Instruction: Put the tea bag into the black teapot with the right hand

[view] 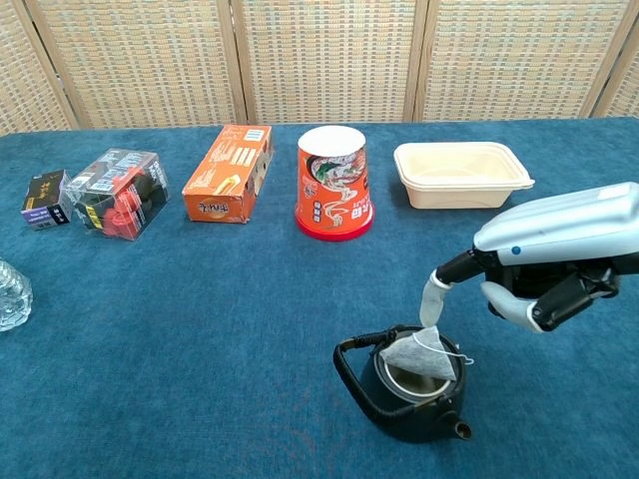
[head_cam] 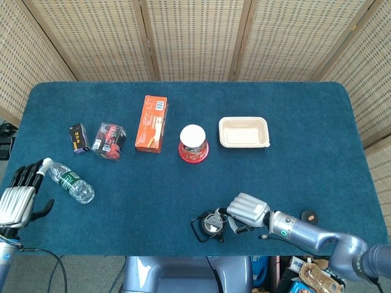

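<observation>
Right hand (view: 544,269) hovers just right of the black teapot (view: 407,387), one fingertip touching the tea bag (view: 420,355), which rests half across the pot's open mouth. Next, I judge, a downward push.

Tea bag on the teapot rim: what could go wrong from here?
1. The tea bag lies across the teapot mouth, partly propped on the rim, not fully inside; a careless nudge could flip it out onto the table.
2. The right hand has a fingertip just above the bag; pressing off-centre might tip or slide the teapot.
3. The bag's string hangs over the rim and could catch on the finger.
</observation>
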Available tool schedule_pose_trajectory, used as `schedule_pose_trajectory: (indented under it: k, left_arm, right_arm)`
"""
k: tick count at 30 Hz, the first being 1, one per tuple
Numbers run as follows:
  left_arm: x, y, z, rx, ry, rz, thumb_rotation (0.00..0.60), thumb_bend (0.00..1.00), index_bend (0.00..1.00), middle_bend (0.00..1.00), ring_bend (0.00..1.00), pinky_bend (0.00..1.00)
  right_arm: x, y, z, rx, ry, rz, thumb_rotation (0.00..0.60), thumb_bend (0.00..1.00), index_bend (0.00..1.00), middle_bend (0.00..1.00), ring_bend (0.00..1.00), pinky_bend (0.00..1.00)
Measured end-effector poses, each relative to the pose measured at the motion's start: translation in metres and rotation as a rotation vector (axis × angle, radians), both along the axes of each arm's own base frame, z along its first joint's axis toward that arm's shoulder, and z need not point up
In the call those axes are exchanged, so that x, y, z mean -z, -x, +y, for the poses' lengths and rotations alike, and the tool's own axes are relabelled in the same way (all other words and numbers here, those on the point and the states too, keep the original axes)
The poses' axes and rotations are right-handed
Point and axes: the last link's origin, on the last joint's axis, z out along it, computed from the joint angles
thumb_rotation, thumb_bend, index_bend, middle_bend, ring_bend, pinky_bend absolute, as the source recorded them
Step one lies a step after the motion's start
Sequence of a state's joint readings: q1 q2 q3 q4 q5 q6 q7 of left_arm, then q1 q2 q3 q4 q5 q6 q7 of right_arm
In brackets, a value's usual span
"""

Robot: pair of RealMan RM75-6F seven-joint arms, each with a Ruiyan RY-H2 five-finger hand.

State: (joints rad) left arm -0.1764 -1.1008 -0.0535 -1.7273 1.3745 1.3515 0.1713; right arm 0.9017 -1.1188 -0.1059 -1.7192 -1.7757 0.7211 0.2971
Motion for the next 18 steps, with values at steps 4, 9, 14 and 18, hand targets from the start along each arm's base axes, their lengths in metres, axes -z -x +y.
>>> schedule_pose_trajectory:
  k: [4, 9, 14, 18]
  left_arm:
    - [0.000, 0.001, 0.000, -0.004, -0.001, 0.000, 0.600, 0.38, 0.00, 0.00, 0.00, 0.00]
    - [0.000, 0.002, 0.000, -0.003, 0.002, -0.001, 0.600, 0.38, 0.00, 0.00, 0.00, 0.00]
    - [0.001, 0.002, 0.000, -0.003, 0.005, -0.003, 0.600, 0.38, 0.00, 0.00, 0.00, 0.00]
    - [0.001, 0.002, -0.001, -0.002, 0.006, -0.004, 0.600, 0.38, 0.00, 0.00, 0.00, 0.00]
  right_arm:
    - [0.003, 0.002, 0.000, 0.001, 0.001, 0.013, 0.248, 1.00, 0.29, 0.93, 0.90, 0.96]
    - [0.005, 0.005, 0.001, -0.005, 0.002, 0.034, 0.248, 1.00, 0.29, 0.93, 0.90, 0.96]
    - [0.008, 0.009, 0.004, -0.012, 0.001, 0.057, 0.241, 1.00, 0.29, 0.93, 0.90, 0.96]
    - [0.010, 0.011, 0.007, -0.012, -0.001, 0.069, 0.242, 1.00, 0.29, 0.93, 0.90, 0.96]
